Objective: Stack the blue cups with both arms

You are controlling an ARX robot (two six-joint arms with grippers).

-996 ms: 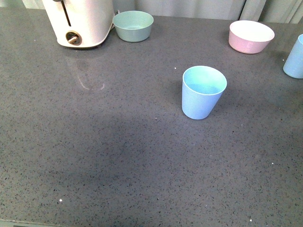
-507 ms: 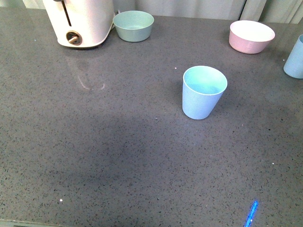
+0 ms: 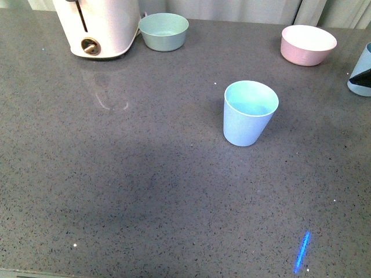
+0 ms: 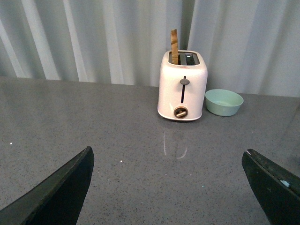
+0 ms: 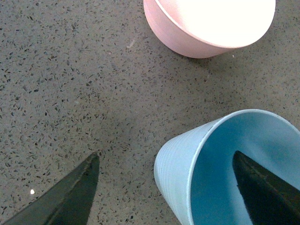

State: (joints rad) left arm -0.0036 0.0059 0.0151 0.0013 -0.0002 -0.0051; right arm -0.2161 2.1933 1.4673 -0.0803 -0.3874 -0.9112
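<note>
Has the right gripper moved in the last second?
Yes. The right gripper has come in from the right: a black finger now overlaps the blue cup at the edge, right of the pink bowl, which stayed put.

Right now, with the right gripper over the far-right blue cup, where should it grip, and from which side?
Grip the rim wall, from above. The blue cup stands upright with its mouth open, and the open right gripper straddles that wall, one finger over the inside and one outside.
</note>
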